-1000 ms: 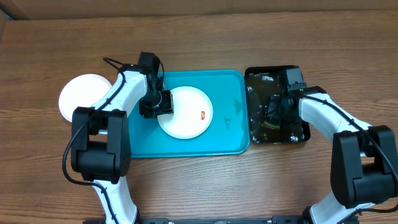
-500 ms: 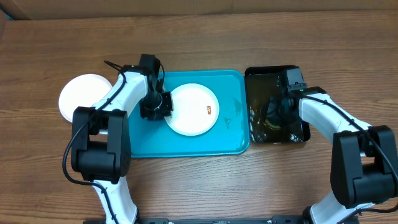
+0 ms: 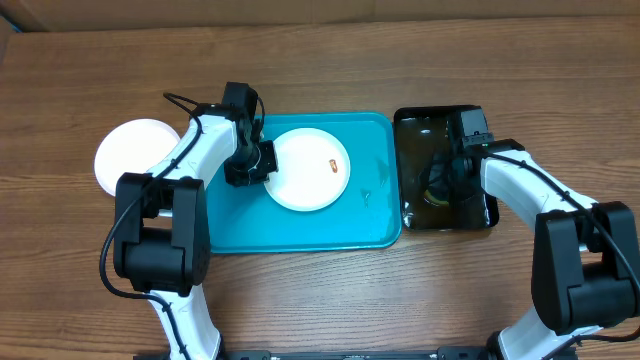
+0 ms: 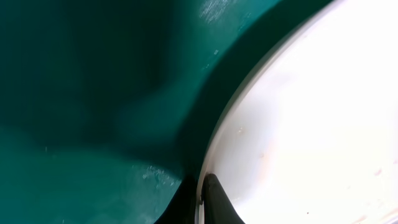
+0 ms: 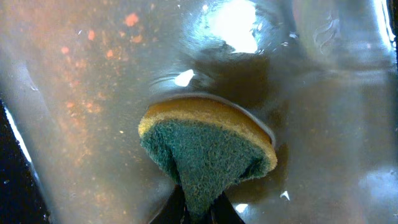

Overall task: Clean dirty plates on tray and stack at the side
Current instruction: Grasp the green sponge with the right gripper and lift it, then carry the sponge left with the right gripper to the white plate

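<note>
1. The turquoise tray lies on the wooden desk, between the two arms.
2. A white plate sits inside the tray, in its upper middle. It carries a small reddish smear on the side nearer the tray's right edge.
3. The left tool is over the left part of the tray, at the plate's left edge. In the left wrist view its fingertips stand narrow, one on each side of the plate's rim, pinching it.
4. Well off the tray's left edge, a second plate rests on the desk. It may be more than one plate stacked; the overhead view does not settle that.
5. Just beside the tray's right edge stands a glossy black tray holding murky brownish liquid.
6. The right tool reaches into that black tray, near its middle. Its fingers are clamped on a sponge, yellow with a green scrub face, which sits in the liquid.
</note>
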`<state>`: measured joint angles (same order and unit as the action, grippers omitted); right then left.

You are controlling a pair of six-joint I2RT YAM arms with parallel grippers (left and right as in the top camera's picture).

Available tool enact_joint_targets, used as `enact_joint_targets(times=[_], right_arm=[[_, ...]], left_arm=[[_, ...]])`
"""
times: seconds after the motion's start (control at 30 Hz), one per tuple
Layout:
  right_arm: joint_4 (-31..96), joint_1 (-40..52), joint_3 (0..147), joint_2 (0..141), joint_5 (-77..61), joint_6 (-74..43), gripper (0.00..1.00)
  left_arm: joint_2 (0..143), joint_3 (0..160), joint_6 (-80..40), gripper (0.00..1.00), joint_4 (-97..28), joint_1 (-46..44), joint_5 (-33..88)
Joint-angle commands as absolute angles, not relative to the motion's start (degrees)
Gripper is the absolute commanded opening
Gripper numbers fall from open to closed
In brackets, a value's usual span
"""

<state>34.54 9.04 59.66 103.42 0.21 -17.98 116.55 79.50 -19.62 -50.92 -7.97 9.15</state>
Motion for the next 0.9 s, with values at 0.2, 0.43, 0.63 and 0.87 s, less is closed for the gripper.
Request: enact_joint_targets(times=[0.2,0.43,0.63,0.87], right_arm=[[40.5,8.9,66.2,96.8,3.3,-16.0,0.04],[43.6,8.9,66.7,94.5,4.1,-8.7,0.04],[44.3,9.1,66.6,94.3,6.9,-7.6,0.04],[45.4,11.4,66.6,94.3,5.1,2.5,0.04]], left_arm=[[118.0,78.4,-30.0,0.04,-54.8,-9.6,5.6],[118.0,78.4,-21.0,0.42,-51.9,-11.3,7.8],[118.0,78.4,-19.0,0.04,-52.0,-11.5,10.0],[118.0,78.4,-18.6,0.04,-51.8,-13.0,9.9]])
